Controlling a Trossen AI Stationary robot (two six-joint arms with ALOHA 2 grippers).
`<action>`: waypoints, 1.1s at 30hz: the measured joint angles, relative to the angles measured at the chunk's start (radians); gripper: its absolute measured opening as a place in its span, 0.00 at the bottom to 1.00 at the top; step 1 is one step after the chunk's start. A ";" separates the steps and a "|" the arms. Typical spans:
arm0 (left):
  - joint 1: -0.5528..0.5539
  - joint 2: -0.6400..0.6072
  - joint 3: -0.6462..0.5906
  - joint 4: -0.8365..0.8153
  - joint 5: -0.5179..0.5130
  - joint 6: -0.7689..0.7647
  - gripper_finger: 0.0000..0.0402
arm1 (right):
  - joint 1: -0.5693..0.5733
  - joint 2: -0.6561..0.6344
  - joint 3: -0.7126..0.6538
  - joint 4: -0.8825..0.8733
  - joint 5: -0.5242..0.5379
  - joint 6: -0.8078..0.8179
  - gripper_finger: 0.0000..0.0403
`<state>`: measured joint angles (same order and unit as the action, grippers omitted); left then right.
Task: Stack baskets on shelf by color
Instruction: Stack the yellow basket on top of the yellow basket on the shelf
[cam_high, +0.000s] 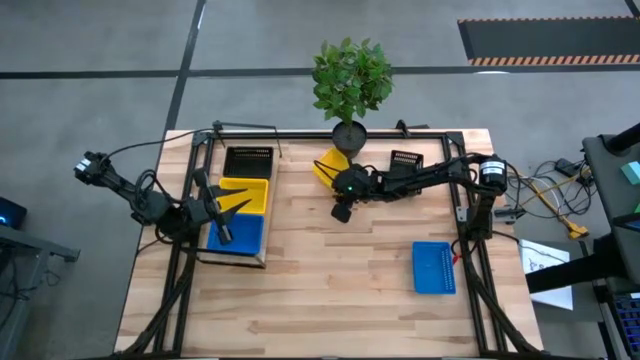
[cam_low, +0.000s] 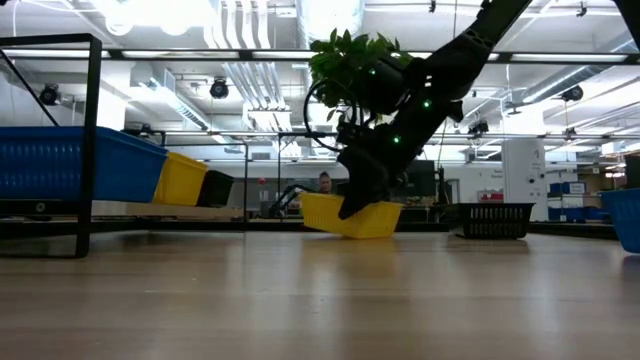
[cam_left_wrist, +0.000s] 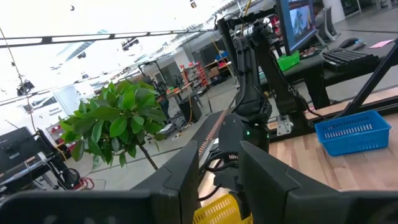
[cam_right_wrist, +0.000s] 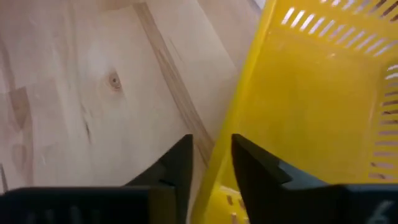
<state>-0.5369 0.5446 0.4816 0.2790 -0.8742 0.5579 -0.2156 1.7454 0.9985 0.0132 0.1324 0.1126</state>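
Note:
The shelf (cam_high: 234, 261) lies on the table's left part and carries a black basket (cam_high: 248, 161), a yellow basket (cam_high: 247, 194) and a blue basket (cam_high: 240, 236) in a row. My left gripper (cam_high: 232, 207) hovers open above them and touches nothing. My right gripper (cam_high: 338, 178) is closing on another yellow basket (cam_high: 327, 164) near the plant pot. A second black basket (cam_high: 405, 160) and a second blue basket (cam_high: 433, 268) rest on their bottoms on the tabletop. My right gripper straddles one side wall of the yellow basket, with one finger (cam_right_wrist: 258, 171) inside the basket and the other outside. The fingers come slanting down from the table's right. The basket (cam_low: 350, 216) stands on the tabletop, turned at an angle.
A black plant pot (cam_high: 348, 131) with a leafy plant (cam_high: 350, 75) stands at the far edge, right behind the basket at my right gripper. Black frame rails (cam_high: 465, 215) run along the table's sides. Bare tabletop lies in the middle and near part (cam_high: 330, 290).

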 joint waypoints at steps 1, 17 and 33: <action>0.000 0.000 0.000 0.000 0.000 0.000 0.24 | 0.001 0.000 0.000 0.000 0.000 -0.001 0.20; 0.000 -0.003 0.000 0.000 -0.015 0.000 0.24 | 0.088 0.000 0.200 -0.226 0.024 -0.112 0.02; 0.000 -0.031 0.000 -0.013 -0.104 0.000 0.24 | 0.192 0.002 0.503 -0.463 0.152 -0.243 0.02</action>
<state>-0.5373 0.5132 0.4816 0.2664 -0.9781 0.5583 -0.0241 1.7475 1.5011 -0.4496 0.2847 -0.1303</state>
